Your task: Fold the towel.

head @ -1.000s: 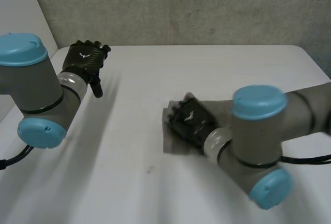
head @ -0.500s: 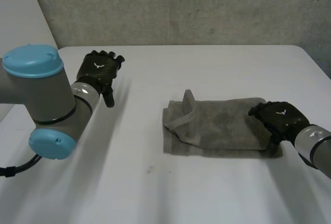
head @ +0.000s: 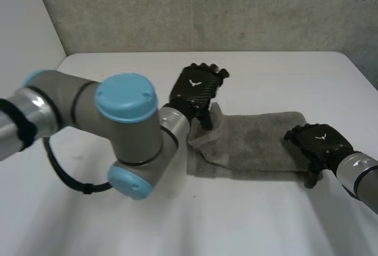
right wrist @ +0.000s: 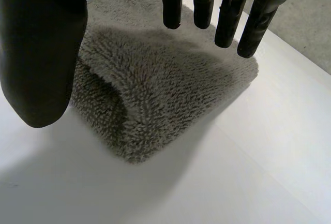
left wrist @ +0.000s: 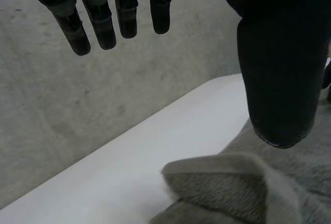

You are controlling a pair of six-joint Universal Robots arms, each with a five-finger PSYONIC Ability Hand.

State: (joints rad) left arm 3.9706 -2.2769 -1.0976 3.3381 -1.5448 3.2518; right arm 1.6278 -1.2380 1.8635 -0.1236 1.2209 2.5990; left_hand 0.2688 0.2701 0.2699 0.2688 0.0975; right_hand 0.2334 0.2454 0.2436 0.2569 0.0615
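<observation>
Needs left hand (head: 198, 90), fingers straight & apart over rucked left corner of towel (head: 260, 141) on surface (head: 266, 73), to pinch flap low w/ thumb while right hand (head: 322, 142), also spread & empty, pins right end.

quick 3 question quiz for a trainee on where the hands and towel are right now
1. True or false: the left hand has its fingers curled round the towel.
2. Fill in: the towel's raised fold lies under the ___ hand.
3. Where on the towel is the right hand? A: at the end with the raised fold. B: at the opposite end. C: over the middle.
Key: 1 false, its fingers are straight; 2 left; 3 B.
</observation>
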